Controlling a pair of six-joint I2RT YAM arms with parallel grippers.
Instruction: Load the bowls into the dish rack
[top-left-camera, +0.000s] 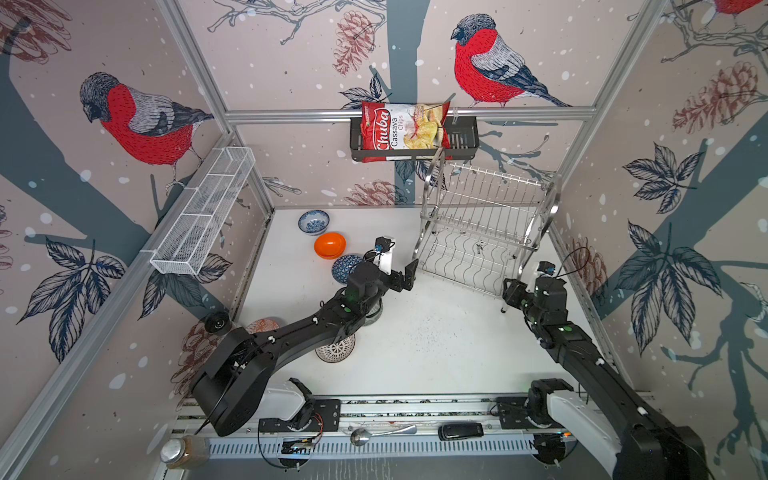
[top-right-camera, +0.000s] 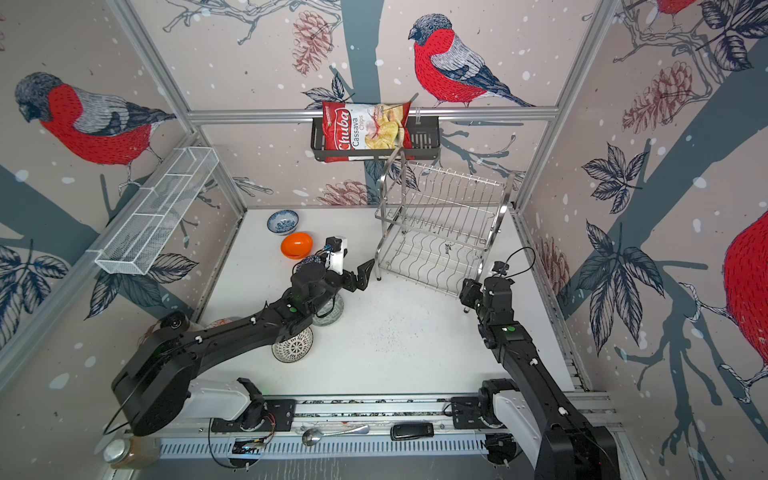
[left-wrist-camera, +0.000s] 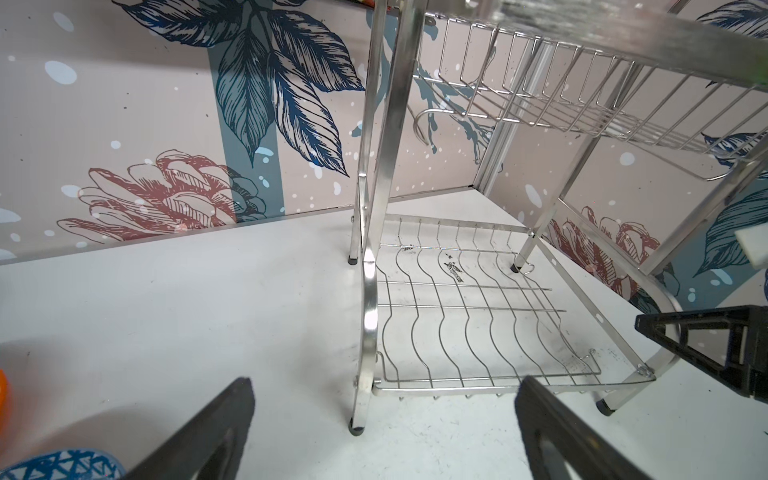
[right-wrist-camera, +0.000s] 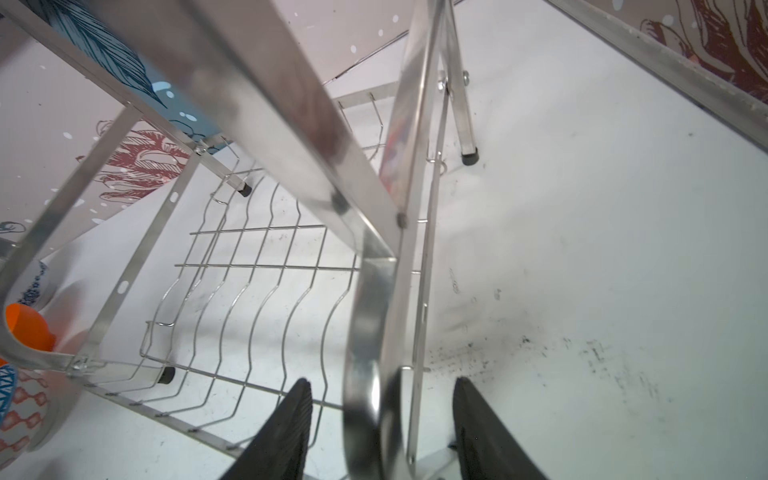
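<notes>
Now: left end effector (top-left-camera: 407, 275) wide open, empty | right end effector (right-wrist-camera: 382, 381) straddles dish rack (top-left-camera: 478, 232) frame, grip unclear | blue-triangle bowl (top-left-camera: 343, 264) on desk (top-left-camera: 436, 340) at left's 9 o'clock, rack at 2 o'clock

Red-and-white snack bag (top-left-camera: 405, 126) in a black basket (top-left-camera: 462, 140) on the rear rail (top-left-camera: 291, 115) carries the brand "Chuba" in white script, with "Cassava Chips" printed in dark letters beside it.
</notes>
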